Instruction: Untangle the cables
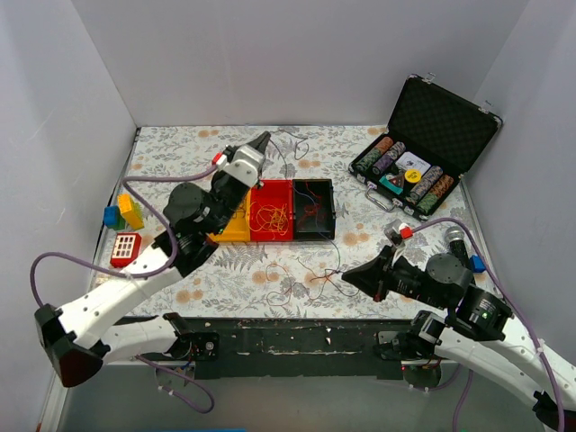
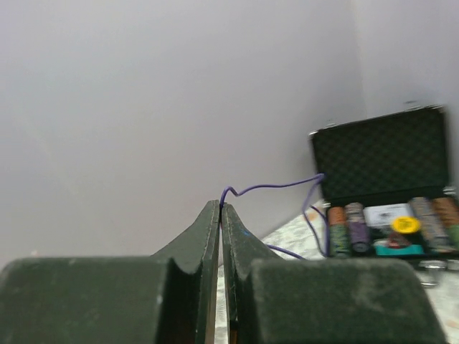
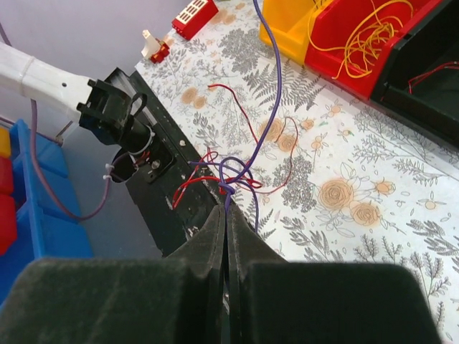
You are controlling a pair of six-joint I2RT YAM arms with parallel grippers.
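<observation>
My left gripper point(image 1: 266, 137) is raised over the far side of the table, shut on one end of a thin purple cable point(image 2: 272, 186) that trails toward the chip case. My right gripper point(image 1: 346, 277) is raised near the front edge, shut on the same colour cable just below a small knot point(image 3: 228, 188). Red cables point(image 3: 193, 188) loop through that knot. The loose tangle point(image 1: 310, 281) lies on the floral cloth. Orange-yellow cables point(image 1: 270, 216) lie in the red bin point(image 1: 273, 191), and red cables point(image 1: 310, 209) lie in the black bin point(image 1: 329, 211).
A yellow bin point(image 1: 236, 229) adjoins the red one. An open black case of poker chips point(image 1: 441, 117) stands at the back right. Toy blocks point(image 1: 124, 213) and a red keypad toy point(image 1: 126, 247) lie at the left. The black base plate point(image 1: 288, 337) runs along the front edge.
</observation>
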